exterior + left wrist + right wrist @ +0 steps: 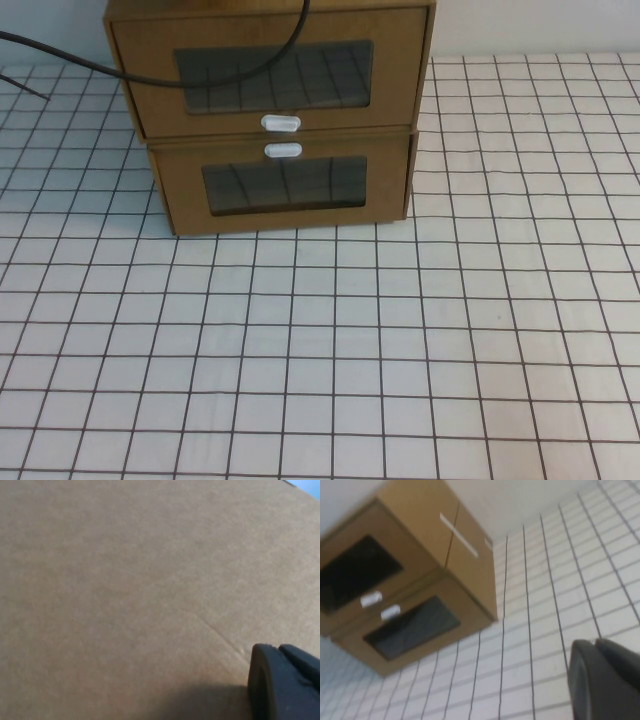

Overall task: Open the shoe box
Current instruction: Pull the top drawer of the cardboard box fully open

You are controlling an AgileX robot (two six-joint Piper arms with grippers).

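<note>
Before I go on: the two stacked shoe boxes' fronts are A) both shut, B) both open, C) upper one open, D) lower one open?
A: the upper shoe box and lower shoe box both show flush fronts, with the white handles close together at the seam. The left gripper sits close against cardboard; the right gripper, shut, hangs off to the boxes' right, touching nothing.

A robot test bench in a lab is suggested: a white gridded tablecloth [400, 350] is spread before a plain white wall [530, 25], stacked cardboard shoe boxes [340, 120] are staged, and a black cable [60, 53] is trailed across.
</note>
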